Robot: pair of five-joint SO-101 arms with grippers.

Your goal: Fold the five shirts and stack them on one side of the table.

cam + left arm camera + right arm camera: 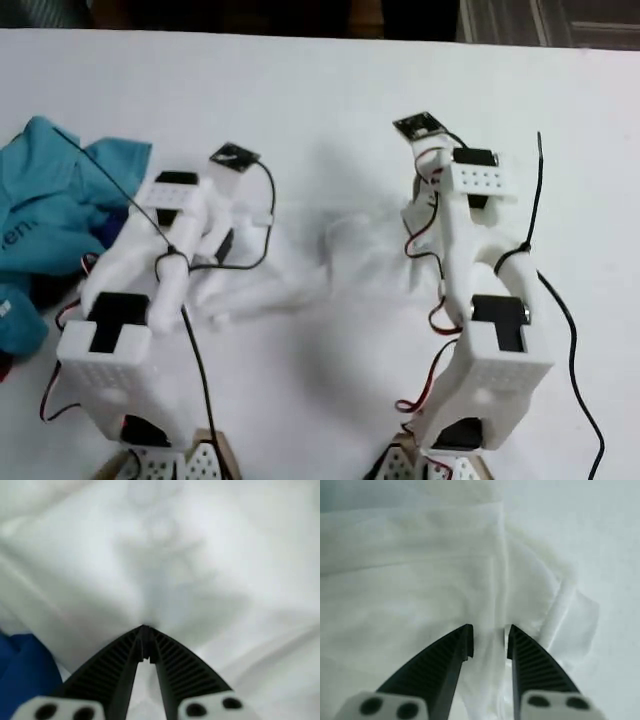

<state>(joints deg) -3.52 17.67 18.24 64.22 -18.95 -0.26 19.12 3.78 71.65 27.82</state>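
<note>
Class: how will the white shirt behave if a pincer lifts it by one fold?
Probably floppy: the white shirt lies in soft creases. Likely light, and it would sag when lifted. Pushed, it should bunch, not slide.

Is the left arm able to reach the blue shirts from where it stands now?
Probably yes: the blue shirts lie close beside it with nothing between, but the left gripper seems shut on the white shirt and must release first.
</note>
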